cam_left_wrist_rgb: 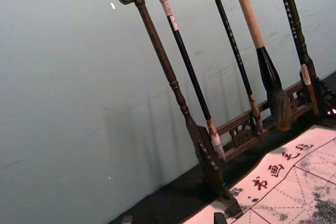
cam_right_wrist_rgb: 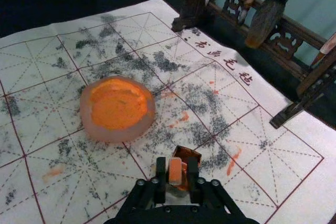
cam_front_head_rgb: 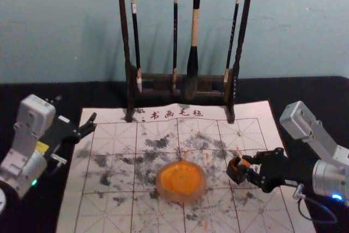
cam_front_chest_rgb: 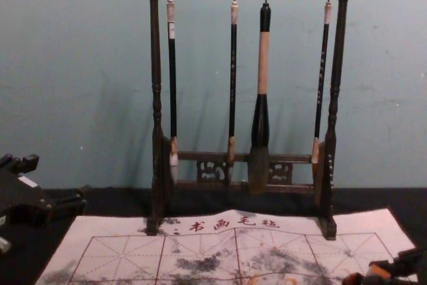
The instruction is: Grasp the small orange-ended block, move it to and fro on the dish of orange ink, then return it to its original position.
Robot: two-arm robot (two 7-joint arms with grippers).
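Observation:
In the head view my right gripper (cam_front_head_rgb: 252, 169) is low over the mat's right part, at a small dark brown holder (cam_front_head_rgb: 234, 171) with the orange-ended block (cam_front_head_rgb: 246, 163) beside it. The right wrist view puts the block (cam_right_wrist_rgb: 175, 171) between the two fingertips of my right gripper (cam_right_wrist_rgb: 176, 166), narrow gaps at its sides, the brown holder (cam_right_wrist_rgb: 193, 153) just beyond. The dish of orange ink (cam_front_head_rgb: 182, 180) lies on the mat, left of that gripper. My left gripper (cam_front_head_rgb: 87, 125) is held open at the mat's far left; its fingertips edge into the left wrist view (cam_left_wrist_rgb: 173, 220).
A dark wooden rack (cam_front_chest_rgb: 156, 98) with hanging brushes (cam_front_chest_rgb: 263, 65) stands along the mat's back edge. The white mat (cam_front_head_rgb: 112, 211) has grid lines, grey ink stains and orange marks. Black cloth (cam_front_head_rgb: 311, 88) lies around it.

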